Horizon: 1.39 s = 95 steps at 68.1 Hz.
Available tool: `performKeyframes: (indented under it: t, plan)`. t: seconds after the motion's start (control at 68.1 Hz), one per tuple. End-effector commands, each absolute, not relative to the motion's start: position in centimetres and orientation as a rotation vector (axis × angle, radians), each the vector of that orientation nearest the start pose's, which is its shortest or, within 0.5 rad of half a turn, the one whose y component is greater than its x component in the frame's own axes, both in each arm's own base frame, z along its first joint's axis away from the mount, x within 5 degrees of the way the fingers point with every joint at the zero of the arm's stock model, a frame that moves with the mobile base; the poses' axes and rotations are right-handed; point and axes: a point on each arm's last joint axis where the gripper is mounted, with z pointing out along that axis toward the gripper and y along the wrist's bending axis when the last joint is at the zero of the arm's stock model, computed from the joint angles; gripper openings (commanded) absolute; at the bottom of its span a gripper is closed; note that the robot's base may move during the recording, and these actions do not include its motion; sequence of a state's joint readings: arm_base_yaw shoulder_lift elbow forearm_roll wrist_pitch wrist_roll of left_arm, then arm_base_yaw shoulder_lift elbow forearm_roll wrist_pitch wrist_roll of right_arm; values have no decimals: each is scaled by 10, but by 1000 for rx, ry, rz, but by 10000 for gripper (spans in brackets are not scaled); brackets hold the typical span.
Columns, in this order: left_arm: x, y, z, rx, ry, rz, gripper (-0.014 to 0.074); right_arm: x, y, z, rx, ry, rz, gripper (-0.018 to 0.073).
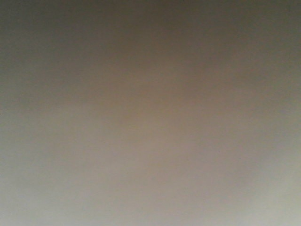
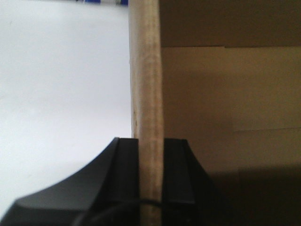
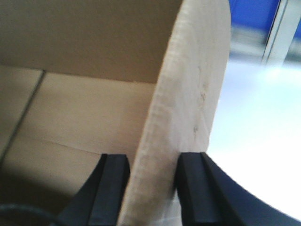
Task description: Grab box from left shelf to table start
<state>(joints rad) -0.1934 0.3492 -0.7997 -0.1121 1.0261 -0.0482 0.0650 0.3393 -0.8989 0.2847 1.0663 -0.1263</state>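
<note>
Currently, I hold the box (image 2: 146, 84) with left jaws and right jaws each clenched across one upright wall, presumably opposite walls to balance the load.

left gripper (image 2: 150, 146): jaws clamped on box (image 2: 146, 70) wall, 1 jaw against each face | right gripper (image 3: 153, 160): jaws clamped on box wall, 1 inside, 1 outside
</note>
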Motion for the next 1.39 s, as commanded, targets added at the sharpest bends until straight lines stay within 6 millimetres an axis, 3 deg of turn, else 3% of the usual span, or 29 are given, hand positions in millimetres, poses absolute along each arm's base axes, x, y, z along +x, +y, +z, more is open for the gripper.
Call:
performKeyframes:
  t: [0.0, 0.161, 0.308, 0.455, 0.646, 0.792, 0.969, 1.101, 1.218, 1.379]
  plan:
    - [47, -18, 403, 126, 1970, -309, -99, 39, 25, 412, -196, 1924, 309, 60]
    - [85, -26, 430, 111, 2054, -316, -99, 84, 28, 423, -195, 2051, 316, 60]
    - [126, -33, 437, 106, 2100, -295, -99, 129, 31, 421, -193, 2183, 316, 60]
    - [173, -41, 419, 103, 2202, -271, -99, 174, 32, 407, -171, 2258, 299, 60]
    - [219, -50, 395, 94, 2278, -260, -99, 217, 33, 386, -163, 2303, 272, 60]
    - [240, -55, 377, 91, 2336, -252, -99, 237, 33, 372, -177, 2338, 254, 60]
    - [253, -57, 365, 107, 2383, -244, -97, 245, 34, 362, -179, 2386, 257, 64]
    - [257, -58, 359, 122, 2407, -240, -90, 245, 32, 362, -192, 2392, 223, 158]
    - [256, -59, 358, 120, 2419, -248, 24, 244, 30, 361, -206, 2404, 195, 335]
    - [255, -59, 357, 118, 2436, -256, 408, 242, 28, 362, -220, 2404, 159, 606]
